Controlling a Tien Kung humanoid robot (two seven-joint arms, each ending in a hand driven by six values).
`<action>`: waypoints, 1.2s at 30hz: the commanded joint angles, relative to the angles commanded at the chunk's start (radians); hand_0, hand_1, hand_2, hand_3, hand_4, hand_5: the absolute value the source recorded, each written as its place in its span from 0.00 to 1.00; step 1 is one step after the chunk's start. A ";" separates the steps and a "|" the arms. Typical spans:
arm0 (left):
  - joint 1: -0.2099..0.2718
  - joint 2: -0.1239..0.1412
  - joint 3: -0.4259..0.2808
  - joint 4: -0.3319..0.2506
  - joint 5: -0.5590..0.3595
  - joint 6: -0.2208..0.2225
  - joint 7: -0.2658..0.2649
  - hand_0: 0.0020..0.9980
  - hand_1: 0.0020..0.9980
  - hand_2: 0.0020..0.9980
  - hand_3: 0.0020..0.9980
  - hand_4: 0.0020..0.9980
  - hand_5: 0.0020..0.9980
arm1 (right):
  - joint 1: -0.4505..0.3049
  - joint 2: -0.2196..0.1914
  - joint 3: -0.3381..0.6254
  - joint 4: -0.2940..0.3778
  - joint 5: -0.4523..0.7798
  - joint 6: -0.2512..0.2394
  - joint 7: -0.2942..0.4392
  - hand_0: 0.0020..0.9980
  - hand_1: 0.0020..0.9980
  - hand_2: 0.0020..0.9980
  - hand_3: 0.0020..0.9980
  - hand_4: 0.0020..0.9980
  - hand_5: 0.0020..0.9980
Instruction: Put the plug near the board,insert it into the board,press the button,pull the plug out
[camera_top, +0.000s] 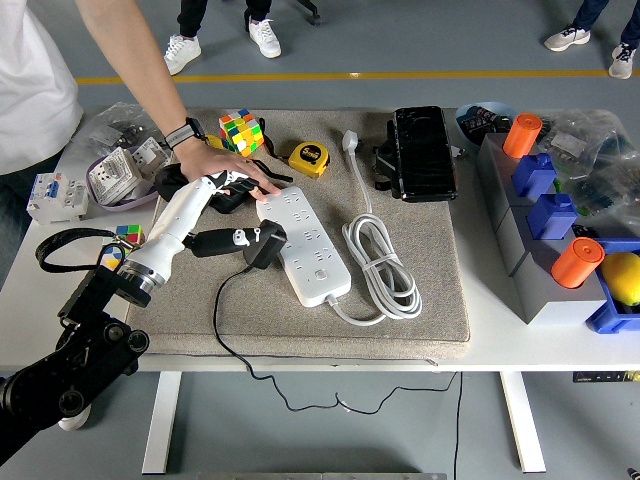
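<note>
A white power strip (305, 245) lies diagonally on the grey mat (400, 310). My left hand (238, 238) reaches in from the lower left on a white forearm and is shut on the black plug (262, 243). The plug is tilted against the strip's left edge, and I cannot see whether its pins sit in a socket. Its black cable (218, 320) trails over the table's front edge. A person's hand (225, 165), with a watch on the wrist, presses on the strip's far end. My right hand is out of view.
The strip's white cord (382, 258) lies coiled to its right. A Rubik's cube (240, 130), a yellow tape measure (308, 157) and a black case (423, 152) line the mat's far side. A grey box (545, 270) with blue and orange pieces stands on the right, and breakers (118, 172) on the left.
</note>
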 joint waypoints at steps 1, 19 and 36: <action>0.005 0.001 0.000 -0.001 0.004 -0.001 0.001 0.60 0.70 0.72 0.71 1.00 0.58 | 0.000 0.000 0.002 0.000 -0.001 -0.001 0.001 0.59 0.64 0.55 0.48 0.75 0.46; 0.056 -0.005 0.009 0.012 0.041 0.006 0.019 0.69 0.74 0.76 0.74 1.00 0.59 | -0.013 0.000 0.015 0.003 -0.006 -0.008 0.016 0.59 0.64 0.55 0.48 0.75 0.46; 0.041 -0.019 0.059 0.019 0.060 0.009 0.020 0.69 0.74 0.76 0.74 1.00 0.61 | -0.016 0.003 0.026 0.003 -0.006 -0.009 0.020 0.58 0.64 0.55 0.48 0.74 0.46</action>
